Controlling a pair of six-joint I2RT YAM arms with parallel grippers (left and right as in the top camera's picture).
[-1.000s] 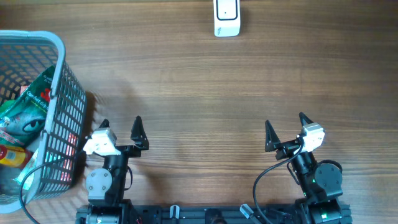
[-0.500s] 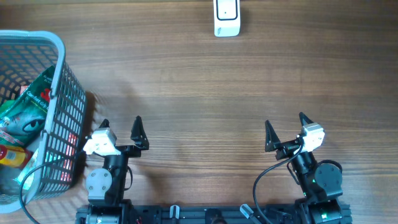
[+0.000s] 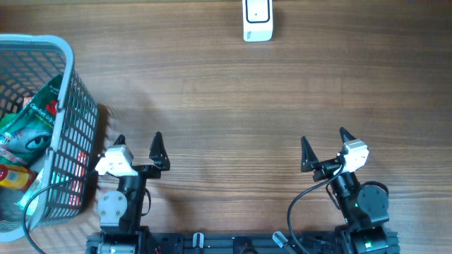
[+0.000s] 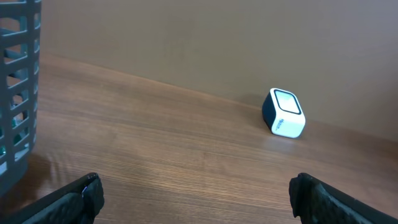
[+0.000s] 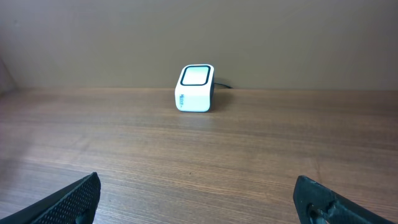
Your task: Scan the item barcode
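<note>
- Basket (image 3: 78,120) of grey mesh sits at the left edge of the table (image 3: 226,106), cut off by the frame; it holds a green packet (image 3: 32,127) and a half-hidden red-yellow item (image 3: 13,176).
- Packet's white lettering is too small to read.
- White scanner (image 3: 257,25) stands at the far edge, well apart from the basket.
- Left gripper (image 3: 138,138) and right gripper (image 3: 323,136): both pairs of fingers spread wide, holding nothing.

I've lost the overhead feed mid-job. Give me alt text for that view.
The left gripper and right gripper are open and empty, well above a wooden table near the arms' bases. A white scanner stands at the far edge, and a grey basket at the left holds a green packet and other items.
</note>
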